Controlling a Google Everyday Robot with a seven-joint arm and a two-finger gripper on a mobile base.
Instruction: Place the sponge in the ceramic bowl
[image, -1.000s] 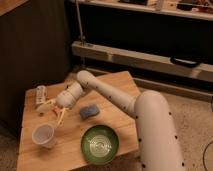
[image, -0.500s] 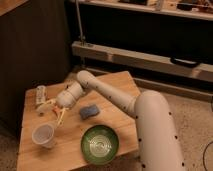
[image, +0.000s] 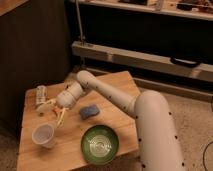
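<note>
Camera view showed the gripper (image: 55, 114) parted and empty just left of the sponge (image: 90, 111), the ceramic bowl (image: 100, 145) near both.

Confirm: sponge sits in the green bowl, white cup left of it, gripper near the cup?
Wrong on the sponge: camera view shows it on the table, outside the green bowl. The white cup sits left of it, gripper near the cup.
</note>
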